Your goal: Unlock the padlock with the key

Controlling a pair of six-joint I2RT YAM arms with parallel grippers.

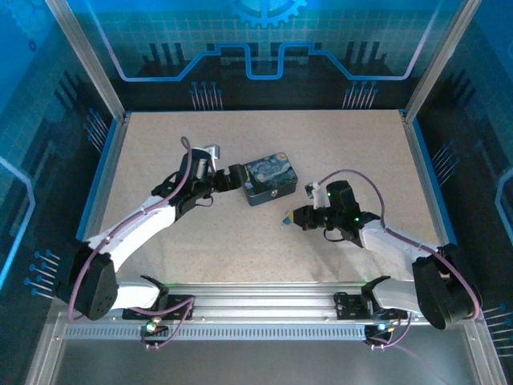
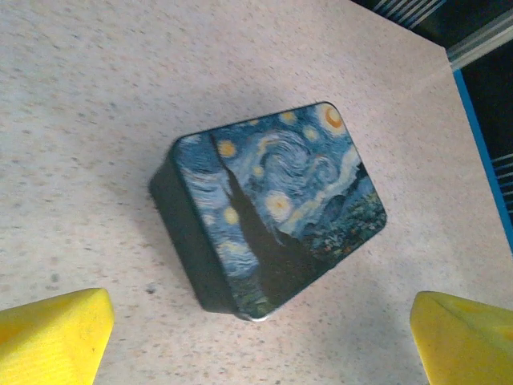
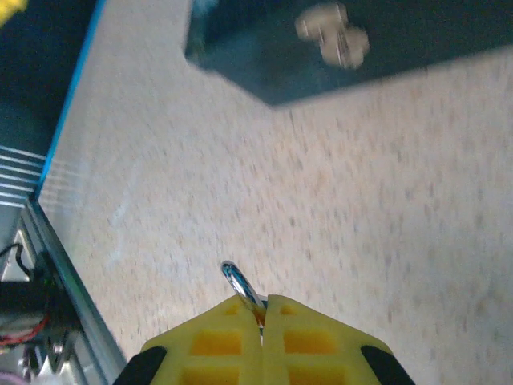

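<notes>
My right gripper point(image 3: 262, 302) is shut on a small object whose thin silvery loop point(image 3: 239, 285) sticks out past the yellow pads; it looks like the padlock's shackle. In the top view the padlock point(image 1: 285, 218) is a tiny bluish speck at the tip of the right gripper point(image 1: 293, 217), held just above the table in front of the tin. My left gripper point(image 1: 238, 177) is open beside the tin's left end, its yellow pads point(image 2: 56, 337) spread wide with nothing between them. The key is hidden from view.
A dark-blue tin with a starry-night print point(image 1: 271, 180) lies mid-table between the two grippers; it sits ahead of the left gripper point(image 2: 260, 309) as the tin point(image 2: 272, 208). A pale clasp point(image 3: 333, 36) sits on the tin's side. Blue rails border the speckled table point(image 1: 345, 152).
</notes>
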